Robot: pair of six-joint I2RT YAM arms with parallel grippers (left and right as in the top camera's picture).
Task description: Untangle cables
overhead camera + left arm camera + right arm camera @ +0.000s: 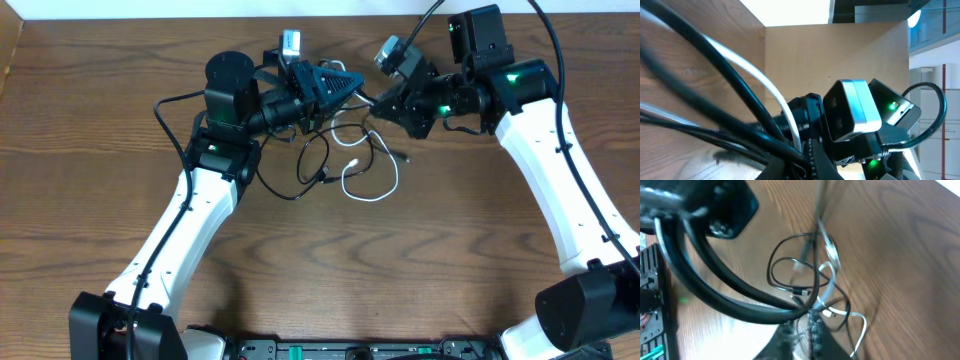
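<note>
Your cables (352,160) lie on the far half of the table (420,270), midway between its sides and just nearer you than the two gripper tips. The table's far edge runs close behind both wrists, so there is little room that way. The left corner edge is well off. The widest bare wood is on the near side, between the two white arms, and there is more out to the far left.

You have two cords. The black cord (771,272) makes thin loops on the left of the bundle. The white cord (370,197) makes one rounder loop on the right. They cross each other near the top of the bundle. Small plug ends show among the loops, but they are too small to count surely.

You have two grippers, nearly tip to tip above the bundle. Your left gripper (358,93) is closed tight, and in its wrist view a black and a white strand run in towards its tip, blurred, so it appears to pinch them. Your right gripper (380,102) is also closed, and in its wrist view the strands rise from the table and gather between its fingers.
</note>
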